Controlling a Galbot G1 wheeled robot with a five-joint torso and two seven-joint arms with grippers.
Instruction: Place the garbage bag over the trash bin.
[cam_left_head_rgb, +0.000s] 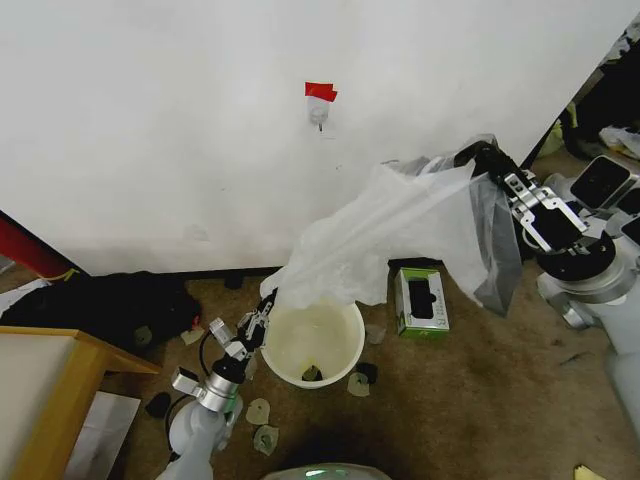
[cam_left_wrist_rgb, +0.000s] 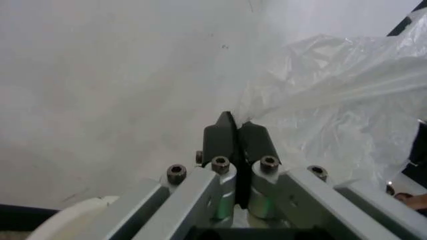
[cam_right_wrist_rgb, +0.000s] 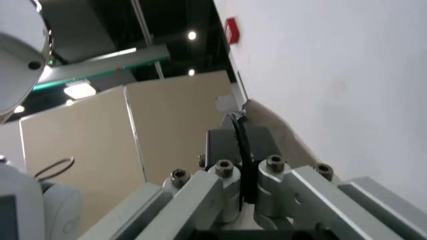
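Note:
The round cream-white trash bin (cam_left_head_rgb: 312, 345) stands open on the brown carpet near the wall. The garbage bag (cam_left_head_rgb: 400, 235), thin wrinkled translucent film, hangs stretched in the air above and to the right of the bin. My left gripper (cam_left_head_rgb: 268, 304) is at the bin's left rim, shut on the bag's lower corner. In the left wrist view its fingers (cam_left_wrist_rgb: 223, 135) are pressed together on the film (cam_left_wrist_rgb: 333, 100), with the bin's rim (cam_left_wrist_rgb: 73, 215) below. My right gripper (cam_left_head_rgb: 488, 160) is raised at the right and shut on the bag's upper edge (cam_right_wrist_rgb: 277, 131).
A small green and white box (cam_left_head_rgb: 422, 300) lies just right of the bin. A wooden table (cam_left_head_rgb: 45, 390) fills the near left, with dark bags (cam_left_head_rgb: 110, 300) behind it. Small scraps (cam_left_head_rgb: 258, 411) litter the carpet around the bin. My grey right arm reaches in at the far right.

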